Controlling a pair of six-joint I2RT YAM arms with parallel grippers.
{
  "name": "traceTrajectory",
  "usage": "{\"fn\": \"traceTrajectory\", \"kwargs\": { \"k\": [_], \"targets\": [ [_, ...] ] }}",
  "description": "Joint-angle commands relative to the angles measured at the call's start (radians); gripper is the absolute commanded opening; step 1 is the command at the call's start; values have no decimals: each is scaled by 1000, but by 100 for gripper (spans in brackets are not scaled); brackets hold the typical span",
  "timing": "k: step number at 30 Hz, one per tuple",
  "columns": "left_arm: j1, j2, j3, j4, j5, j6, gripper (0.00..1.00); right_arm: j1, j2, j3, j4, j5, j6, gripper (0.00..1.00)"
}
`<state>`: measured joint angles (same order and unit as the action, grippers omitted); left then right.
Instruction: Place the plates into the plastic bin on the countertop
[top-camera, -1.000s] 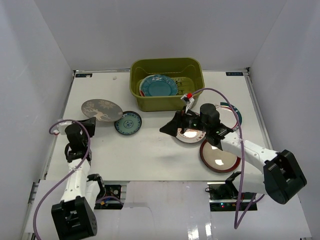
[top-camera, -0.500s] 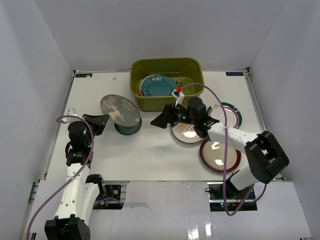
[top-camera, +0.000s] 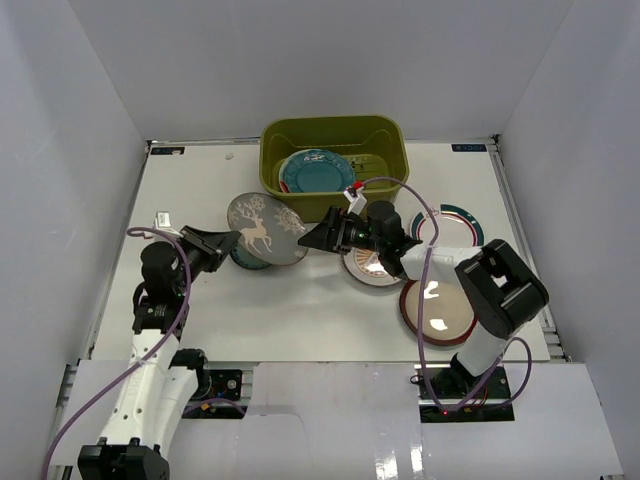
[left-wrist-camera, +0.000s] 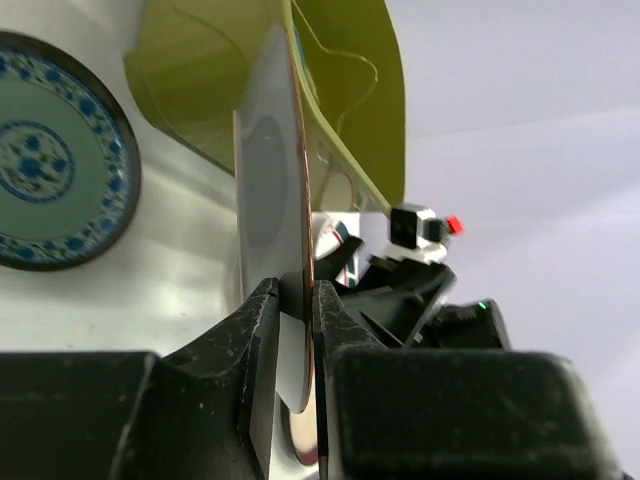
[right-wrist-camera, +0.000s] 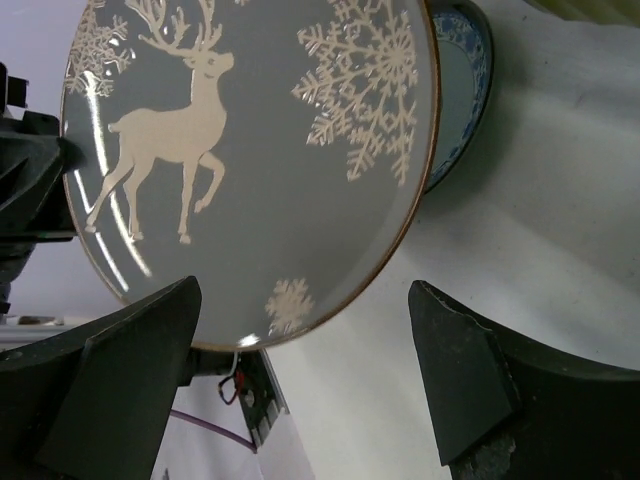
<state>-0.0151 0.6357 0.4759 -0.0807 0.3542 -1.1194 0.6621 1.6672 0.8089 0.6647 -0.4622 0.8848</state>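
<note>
Top view: left gripper (top-camera: 226, 243) held the deer plate (top-camera: 265, 228) by its rim, lifted and tilted, short of the bin (top-camera: 300, 205); right gripper (top-camera: 318, 237) faced it, probably for a handover toward the bin. Left wrist: fingers (left-wrist-camera: 262, 330) clamped the plate's edge, leaving its face free. Right wrist: fingers (right-wrist-camera: 140, 340) spread wide, plate just ahead, not touching.

The left wrist view cuts the small teal plate (left-wrist-camera: 50, 165) at its left edge and the plastic bin (left-wrist-camera: 345, 90) at the top. It shows the grey deer plate (left-wrist-camera: 272, 200) only edge-on, its lower rim buried in the left gripper (left-wrist-camera: 295, 292). The right wrist view loses that plate's top past the frame, the teal plate mostly behind it. From above, the right arm (top-camera: 430, 262) hides part of the orange sunburst plate (top-camera: 372, 272)
</note>
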Motion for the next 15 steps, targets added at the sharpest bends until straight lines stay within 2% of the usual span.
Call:
{"fn": "traceTrajectory", "kwargs": {
  "k": [1, 5, 7, 9, 10, 11, 14, 15],
  "targets": [
    [-19, -34, 59, 139, 103, -95, 0, -10, 57, 0, 182, -56, 114, 90],
    [-31, -48, 75, 110, 121, -105, 0, -10, 112, -20, 282, -64, 213, 92],
    [-34, -51, 76, 101, 135, -108, 0, -10, 123, -39, 369, -75, 249, 99],
    [-34, -54, 93, 87, 137, -88, 0, -10, 126, -62, 439, -70, 302, 68],
    [-34, -48, 108, 37, 134, -64, 0, -10, 121, -76, 458, -70, 306, 50],
    [-34, -39, 134, 10, 132, 13, 0, -9, 108, -82, 455, -67, 306, 27],
    [-34, 19, 257, -118, 132, 146, 0, 10, 45, -144, 450, -47, 290, 8],
    [-34, 42, 304, -183, 124, 220, 0, 14, 20, -171, 452, -17, 277, 8]
  ]
}}
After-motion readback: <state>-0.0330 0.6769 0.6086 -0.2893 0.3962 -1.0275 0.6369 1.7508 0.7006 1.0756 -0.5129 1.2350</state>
